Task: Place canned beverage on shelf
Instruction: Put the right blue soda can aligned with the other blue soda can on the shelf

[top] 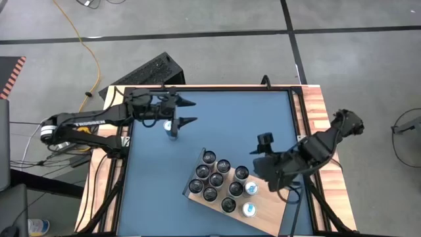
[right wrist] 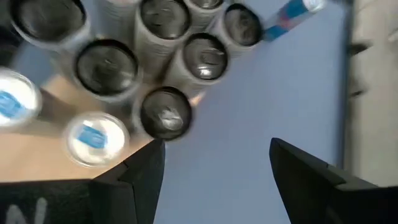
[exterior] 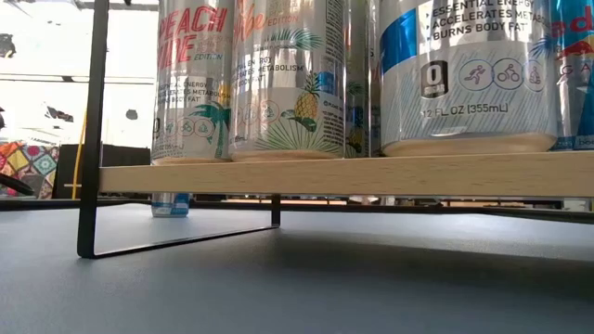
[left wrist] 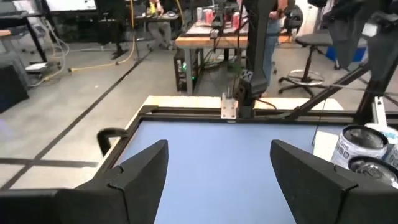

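The shelf (top: pixel 263 205), a light-wood board on black legs (exterior: pixel 90 139), stands on the blue table at the near middle and carries several upright cans (top: pixel 217 178). One more canned beverage (top: pixel 172 126) stands upright alone on the table at the far left; it also shows behind the shelf's legs as a can (exterior: pixel 170 204). My left gripper (top: pixel 189 112) is level and open beside this can, with nothing between its fingers (left wrist: pixel 140 171). My right gripper (top: pixel 260 146) hangs open above the shelf's right side, tilted down over the cans (right wrist: pixel 165 115), and holds nothing.
Wooden strips (top: pixel 314 112) and a black frame edge the table. A black box-like case and a yellow cable (top: pixel 92 59) lie on the floor beyond the far edge. Bare blue surface (top: pixel 230 118) spreads between the lone can and the shelf.
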Robot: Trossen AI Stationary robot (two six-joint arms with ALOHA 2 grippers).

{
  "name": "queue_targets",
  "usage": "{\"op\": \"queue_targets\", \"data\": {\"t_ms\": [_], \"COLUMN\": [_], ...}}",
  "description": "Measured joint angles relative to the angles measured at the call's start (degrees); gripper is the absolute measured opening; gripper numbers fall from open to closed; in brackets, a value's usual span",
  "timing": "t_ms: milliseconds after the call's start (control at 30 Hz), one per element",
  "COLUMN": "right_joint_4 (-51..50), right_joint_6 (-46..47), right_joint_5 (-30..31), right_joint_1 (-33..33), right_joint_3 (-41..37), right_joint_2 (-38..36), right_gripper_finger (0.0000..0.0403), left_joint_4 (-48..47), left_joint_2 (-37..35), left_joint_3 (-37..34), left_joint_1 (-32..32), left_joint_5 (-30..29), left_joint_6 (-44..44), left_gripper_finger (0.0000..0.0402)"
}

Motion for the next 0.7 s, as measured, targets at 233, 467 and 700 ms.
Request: {"op": "queue_targets", "data": {"t_ms": [233, 467, 700], "right_joint_4": [3.79, 5.84, 9.69], "right_joint_6": [3.99, 3.47, -3.06], "right_joint_5": [-9.72, -16.43, -16.16], "right_joint_1": [-1.67, 1.91, 3.11], "right_joint_3": [-0.31, -4.50, -5.03], "right_joint_2": [1.81, 4.38, 6.38], "right_gripper_finger": [0.0270, 0.0270, 0.0270], "left_joint_4": [-2.47, -2.45, -2.40], "left_joint_2": [-0.76, -0.73, -0.72], "left_joint_3": [0.00, 0.00, 0.00], "left_joint_1": [0.00, -0.02, -0.03], "left_joint_5": [-1.30, -1.28, -1.26], "left_joint_6": [2.47, 3.28, 2.63], "left_gripper_finger": [0.0270, 0.0270, 0.0270]}}
